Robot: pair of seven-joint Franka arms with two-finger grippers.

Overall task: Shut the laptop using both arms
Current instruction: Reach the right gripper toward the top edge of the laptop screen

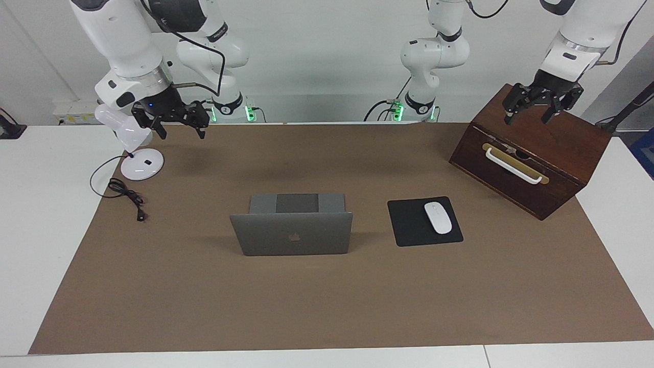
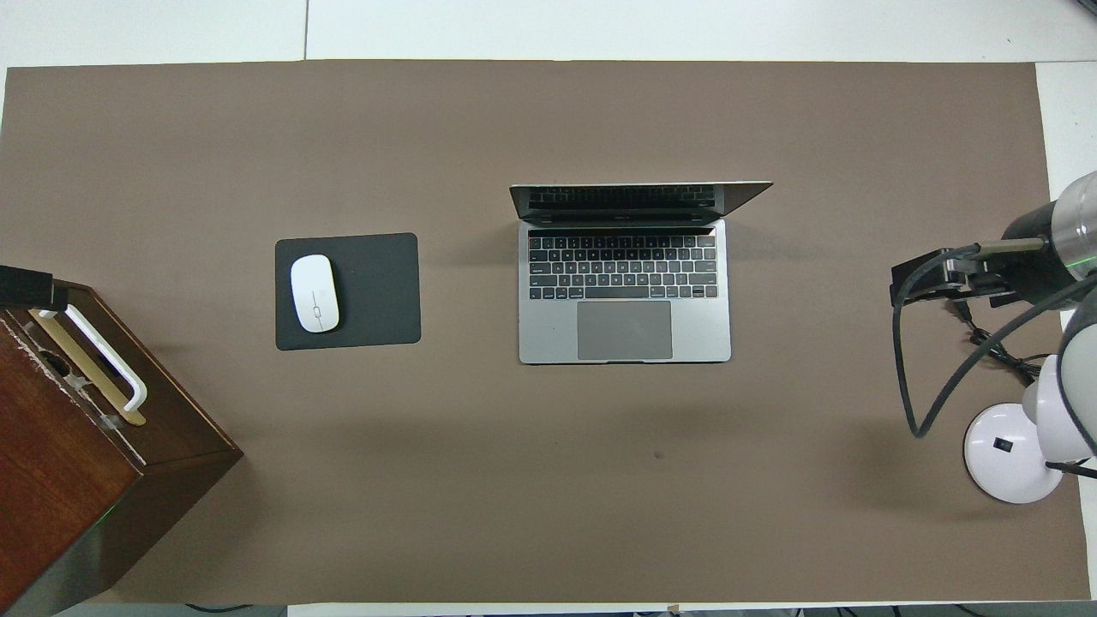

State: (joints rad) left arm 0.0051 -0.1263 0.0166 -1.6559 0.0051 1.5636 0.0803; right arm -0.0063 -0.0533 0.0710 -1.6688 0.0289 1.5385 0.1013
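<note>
1. The left gripper (image 1: 533,109) hangs over the wooden box (image 1: 541,153), fingers spread, holding nothing; from overhead only a sliver of it shows at the picture's edge.
2. The right gripper (image 1: 171,120) hangs beside the white lamp (image 1: 134,148), fingers apart and empty, partly covered by its own cable from overhead.
3. The box sits nearer the robots than the laptop (image 1: 292,230), at the left arm's end, cut off in the overhead view.
4. The laptop stands open mid-mat, well apart from both grippers; its screen is hidden from the facing side.
5. The mouse (image 1: 438,217) lies on its pad (image 1: 411,225) between laptop and box.
</note>
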